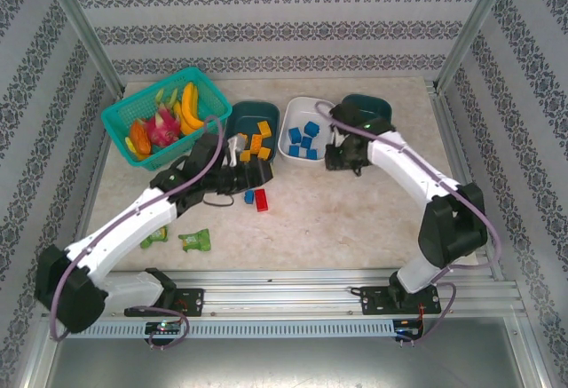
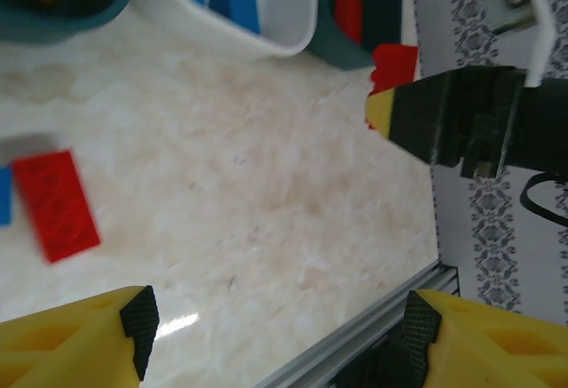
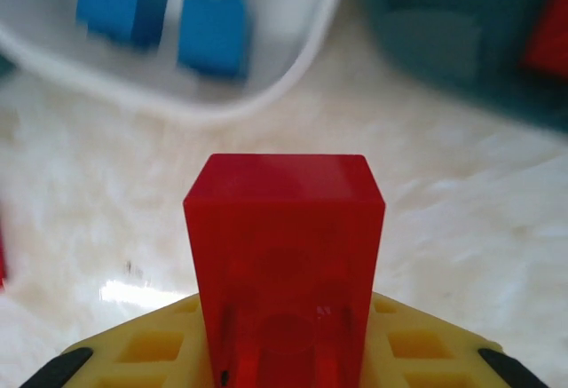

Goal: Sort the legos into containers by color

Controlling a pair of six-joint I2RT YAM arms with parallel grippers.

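The right gripper (image 1: 336,154) is clamped on a red lego (image 3: 284,255). The brick stands up between its yellow fingers well above the table, toward the far right corner. Ahead of it and a little to the right sits the dark teal tub (image 3: 426,46), which has red pieces in it. The white tub (image 1: 297,106) of blue ones lies just to that tub's left. A third tub (image 1: 240,114) with yellow-orange pieces is further left, so all three form a row along the table's far edge.

To do this step well, I judge the arm should lift enough to clear the teal rim and carry forward and to the right — away from the white tub. It should then let go low over the tub's middle so the brick does not bounce out.

The left gripper (image 2: 280,326) hangs over the table's middle with its jaws wide and nothing between them. It is near a loose red lego (image 2: 55,203) and a blue lego (image 1: 249,197) lying side by side.

Some things are hard to make out — from above, the right arm covers much of the red tub. At the wrist the tub's contents blur, and the brick hides the fingertips gripping it.
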